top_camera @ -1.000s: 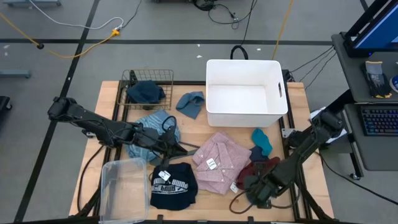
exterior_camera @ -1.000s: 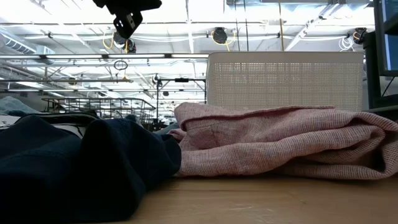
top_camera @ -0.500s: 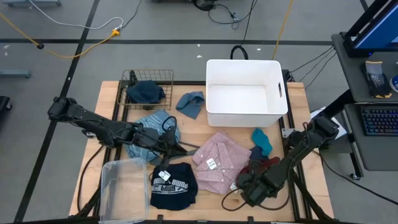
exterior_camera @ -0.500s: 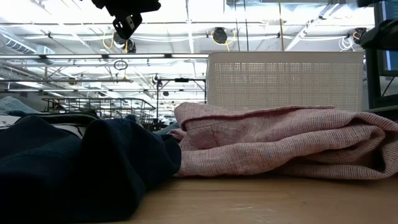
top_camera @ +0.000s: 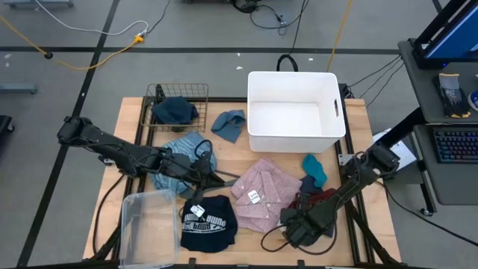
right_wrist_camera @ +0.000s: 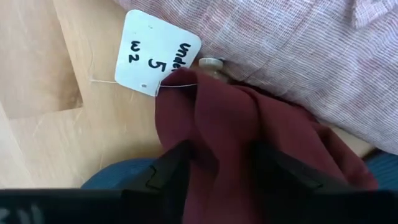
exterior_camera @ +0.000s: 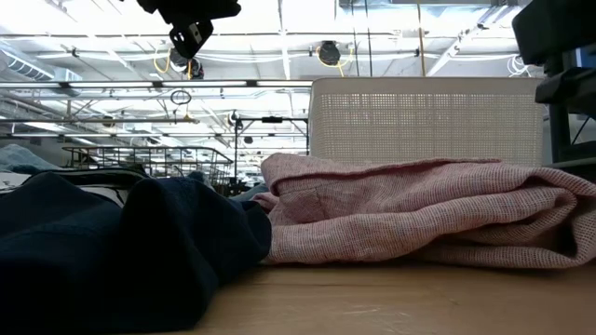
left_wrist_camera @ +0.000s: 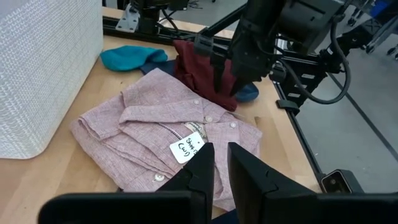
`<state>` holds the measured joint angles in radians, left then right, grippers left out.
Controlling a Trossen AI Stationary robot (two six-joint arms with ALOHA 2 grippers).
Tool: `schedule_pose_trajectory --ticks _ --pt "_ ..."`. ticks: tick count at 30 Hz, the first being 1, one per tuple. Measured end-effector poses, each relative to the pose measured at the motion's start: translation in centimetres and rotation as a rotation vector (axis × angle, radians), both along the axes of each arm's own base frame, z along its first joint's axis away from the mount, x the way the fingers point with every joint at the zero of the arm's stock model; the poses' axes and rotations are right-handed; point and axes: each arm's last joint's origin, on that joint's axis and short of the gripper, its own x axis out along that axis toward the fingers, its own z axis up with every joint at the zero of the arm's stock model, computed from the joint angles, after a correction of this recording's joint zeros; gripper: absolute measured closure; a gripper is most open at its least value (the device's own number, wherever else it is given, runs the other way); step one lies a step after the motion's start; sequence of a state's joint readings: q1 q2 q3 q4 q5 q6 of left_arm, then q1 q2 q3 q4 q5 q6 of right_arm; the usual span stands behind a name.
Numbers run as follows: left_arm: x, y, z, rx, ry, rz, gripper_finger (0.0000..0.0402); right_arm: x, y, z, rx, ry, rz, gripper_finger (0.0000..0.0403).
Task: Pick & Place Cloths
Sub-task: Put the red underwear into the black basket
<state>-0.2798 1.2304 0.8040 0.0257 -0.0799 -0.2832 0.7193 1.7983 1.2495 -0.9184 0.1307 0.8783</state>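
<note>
The maroon cloth (right_wrist_camera: 249,137) is seen bunched between the two dark fingers (right_wrist_camera: 168,168) of the right gripper (top_camera: 302,217), at the near right of the table (top_camera: 134,119). In the right wrist view the fabric fills the gap between the fingers, which are still closing around it, so the cloth is not yet gripped. A white tag (right_wrist_camera: 158,53) on a thin string lies on the wood just beside the cloth, and the pink checked shirt (right_wrist_camera: 298,56) touches the cloth on its far side. In the left wrist view the maroon cloth (left_wrist_camera: 202,71) is seen lying in a heap under the right gripper (left_wrist_camera: 230,78), with navy cloth (left_wrist_camera: 249,92) just beside it and a teal cloth (left_wrist_camera: 127,57) farther off.

The left gripper (top_camera: 224,179) is held above the middle of the table, left of the pink checked shirt (top_camera: 261,194); its fingers (left_wrist_camera: 205,168) are nearly closed with only a narrow slit between them, and nothing is held.

A black cloth with white print (top_camera: 208,221) lies at the near edge, a light blue denim cloth (top_camera: 179,153) under the left arm, a grey-blue cloth (top_camera: 229,123) left of the white bin (top_camera: 295,78), and a dark teal cloth (top_camera: 175,110) in the wire basket (top_camera: 157,93) at the far left. A clear plastic box (top_camera: 149,224) stands at the near left.
</note>
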Motion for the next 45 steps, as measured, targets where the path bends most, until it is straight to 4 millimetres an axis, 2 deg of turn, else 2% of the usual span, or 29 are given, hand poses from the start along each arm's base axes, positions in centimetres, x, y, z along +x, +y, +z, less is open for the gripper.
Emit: schedule_pose_trajectory --ticks 4,10,15,19,25,29,35,40,45 --pt "0.0 0.0 0.0 0.0 0.0 0.0 0.0355 -0.1 0.0 0.1 0.002 0.0 -0.009 0.0291" --pt "0.0 0.0 0.0 0.018 -0.003 -0.008 0.0355 0.0 -0.2 0.2 0.013 0.009 -0.08 0.0386" --pt "0.0 0.0 0.0 0.024 -0.005 -0.01 0.0355 -0.3 -0.7 1.6 0.09 0.027 -0.134 0.0393" --pt "0.0 0.0 0.0 0.02 -0.007 -0.009 0.0355 -0.9 -1.8 4.5 0.156 -0.045 -0.15 0.0398" --pt "0.2 -0.1 0.5 -0.03 -0.05 0.006 0.0355 -2.5 -4.5 10.4 0.274 -0.257 -0.096 0.04" --pt "0.4 -0.1 1.1 -0.04 -0.119 0.021 0.0355 -3.7 -6.2 14.5 0.337 -0.509 -0.032 0.0401" --pt "0.7 0.1 2.5 -0.056 -0.265 0.098 0.0355 -5.2 -8.1 19.7 0.34 -0.923 0.147 0.0402" --pt "0.7 0.1 3.5 -0.053 -0.373 0.153 0.0355 -5.4 -9.2 22.7 0.261 -1.194 0.325 0.0402" --pt "0.5 -0.5 4.6 -0.023 -0.485 0.172 0.0355 -4.9 -10.0 24.2 0.2 -1.349 0.485 0.0402"
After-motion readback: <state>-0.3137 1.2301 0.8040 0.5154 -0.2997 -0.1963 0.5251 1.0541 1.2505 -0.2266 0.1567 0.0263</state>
